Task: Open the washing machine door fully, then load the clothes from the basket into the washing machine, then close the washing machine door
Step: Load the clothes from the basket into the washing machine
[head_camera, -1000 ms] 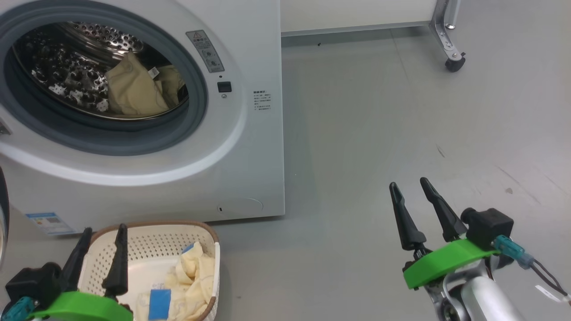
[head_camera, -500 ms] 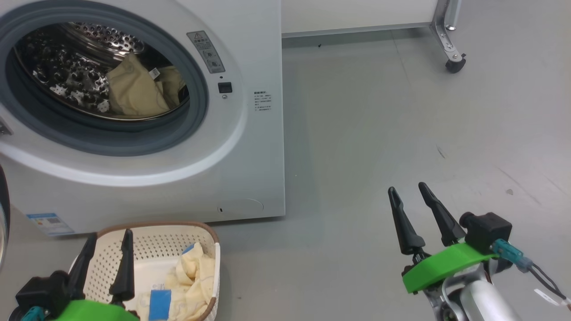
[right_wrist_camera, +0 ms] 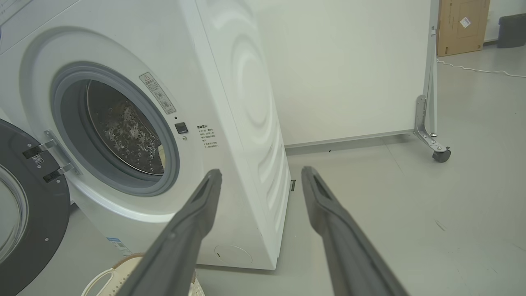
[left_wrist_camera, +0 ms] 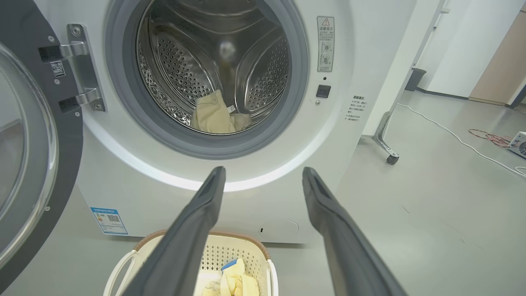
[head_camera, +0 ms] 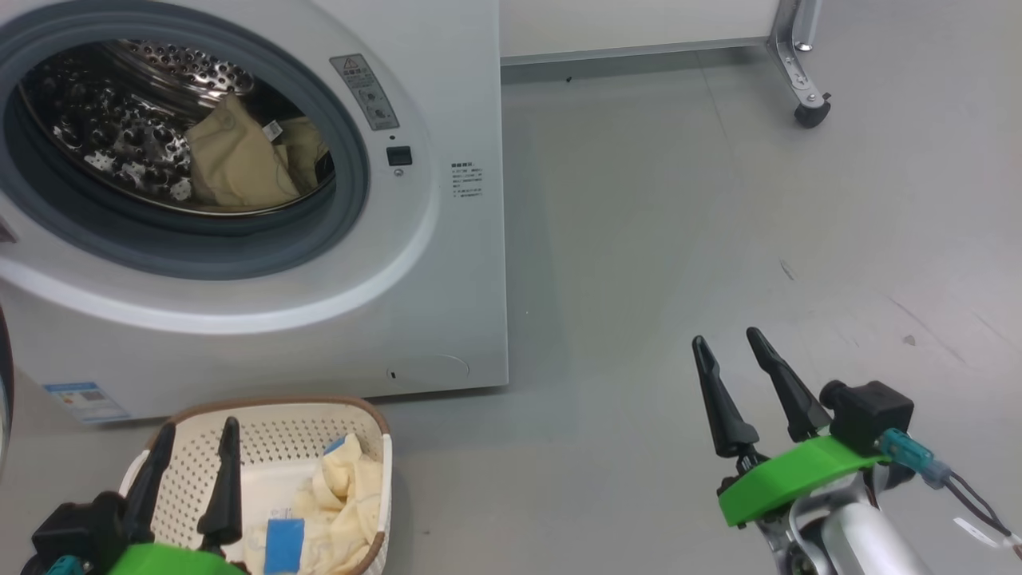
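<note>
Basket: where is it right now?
In the head view the basket sits at the lower left, on the floor just in front of the washing machine, beneath the left gripper.

The left gripper (head_camera: 200,426) and right gripper (head_camera: 727,339) each have two long, tapering black fingers (head_camera: 722,407) on a bright green curved mount (head_camera: 786,475). Beside the right mount sits a black block (head_camera: 870,411) and a teal connector (head_camera: 906,451) with dark wires (head_camera: 974,495). Behind it is a silvery forearm (head_camera: 862,543).

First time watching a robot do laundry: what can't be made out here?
- Basket near end: cut off by head view's bottom edge, partly behind left fingers.
- Washing machine door: cut off by left wrist view's left edge.
- Warning label print: too small, left wrist view.
- Clothes: count unclear, bunched together.
</note>
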Motion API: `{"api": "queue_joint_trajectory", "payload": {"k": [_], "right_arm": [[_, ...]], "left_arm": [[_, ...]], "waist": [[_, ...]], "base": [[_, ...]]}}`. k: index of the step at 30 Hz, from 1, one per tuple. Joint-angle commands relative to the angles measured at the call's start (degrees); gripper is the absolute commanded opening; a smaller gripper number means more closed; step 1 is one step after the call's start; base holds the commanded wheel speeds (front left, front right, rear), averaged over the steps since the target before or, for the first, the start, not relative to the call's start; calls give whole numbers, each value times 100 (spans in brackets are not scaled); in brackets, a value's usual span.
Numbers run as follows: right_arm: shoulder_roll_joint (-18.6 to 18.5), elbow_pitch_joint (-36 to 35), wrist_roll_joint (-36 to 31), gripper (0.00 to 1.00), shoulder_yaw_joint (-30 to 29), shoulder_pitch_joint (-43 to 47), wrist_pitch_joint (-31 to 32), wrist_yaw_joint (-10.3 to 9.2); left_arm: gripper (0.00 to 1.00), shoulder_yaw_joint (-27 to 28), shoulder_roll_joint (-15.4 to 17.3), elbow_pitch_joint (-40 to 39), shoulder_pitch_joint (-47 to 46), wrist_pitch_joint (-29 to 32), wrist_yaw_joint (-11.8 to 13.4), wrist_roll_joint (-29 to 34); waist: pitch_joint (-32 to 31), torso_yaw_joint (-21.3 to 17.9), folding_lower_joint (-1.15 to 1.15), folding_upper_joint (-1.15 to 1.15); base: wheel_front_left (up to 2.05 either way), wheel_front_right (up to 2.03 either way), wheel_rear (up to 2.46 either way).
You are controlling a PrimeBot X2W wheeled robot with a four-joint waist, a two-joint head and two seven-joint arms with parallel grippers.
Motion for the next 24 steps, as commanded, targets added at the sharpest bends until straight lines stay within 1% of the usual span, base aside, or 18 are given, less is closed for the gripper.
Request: {"api": "queue_joint_trajectory", "payload": {"k": [1, 18, 24], "right_arm": [[12, -186, 27, 100, 115, -170, -7, 1], [12, -158, 37, 100, 139, -183, -21, 1], [12, -178, 30, 100, 134, -219, -27, 1]], "left_arm": [[100, 324, 91, -116, -193, -63, -29, 70], [100, 412, -19, 30, -227, -63, -187, 178], [100, 401, -29, 108, -299, -60, -248, 165]], "waist": [[8, -12, 0, 0], [78, -49, 0, 0], [279, -40, 0, 0]], "base": [[0, 0, 0], [0, 0, 0], [0, 0, 0]]}}
